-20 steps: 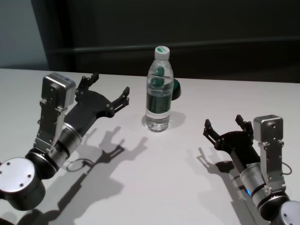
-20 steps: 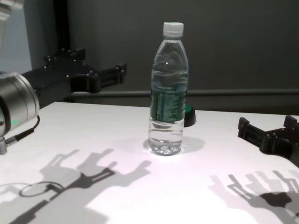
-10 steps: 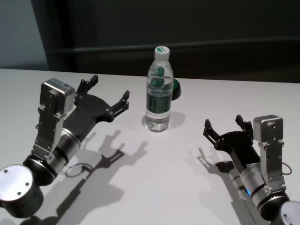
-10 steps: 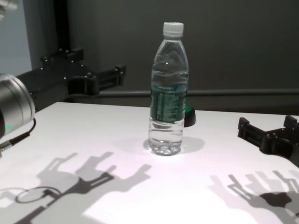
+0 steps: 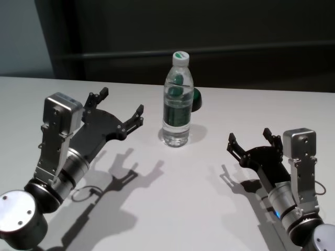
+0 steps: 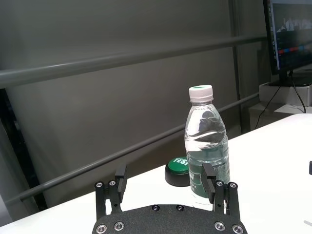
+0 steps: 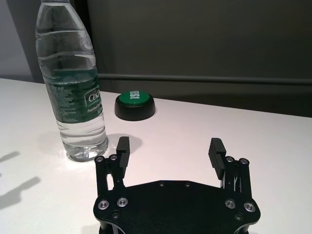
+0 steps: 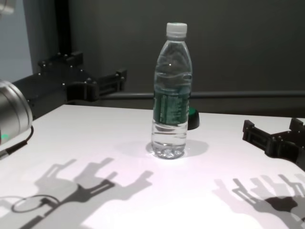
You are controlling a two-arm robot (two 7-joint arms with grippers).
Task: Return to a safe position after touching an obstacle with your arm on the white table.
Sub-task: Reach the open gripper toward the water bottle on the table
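Black and silver metal make up both arms, which are seen raised above the white table (image 5: 172,188), one on each side of the bottle (image 5: 177,99). The left arm is angled up from the near left corner toward the bottle, with the left gripper (image 5: 119,108) held in the air on the bottle's left and apart from it; a shadow of its fingers is cast on the tabletop below. The right arm is extended from the near right corner, and the right gripper (image 5: 250,137) is held low over the table, on the bottle's right and nearer the robot, well clear of it. The bottle is of clear plastic, tall and upright, fitted with a white screw cap and a dark green label band, and is filled with water to the shoulder. It is stood near the middle of the table, toward the far edge. A small black puck (image 7: 135,105) with a green top is placed just behind the bottle, close beside it; whether the two touch cannot be told. The jaws of the left gripper are spread wide and nothing is held between them; in the left wrist view the bottle is seen beyond one fingertip (image 6: 208,180). The jaws of the right gripper are likewise spread wide, with only bare tabletop between them.
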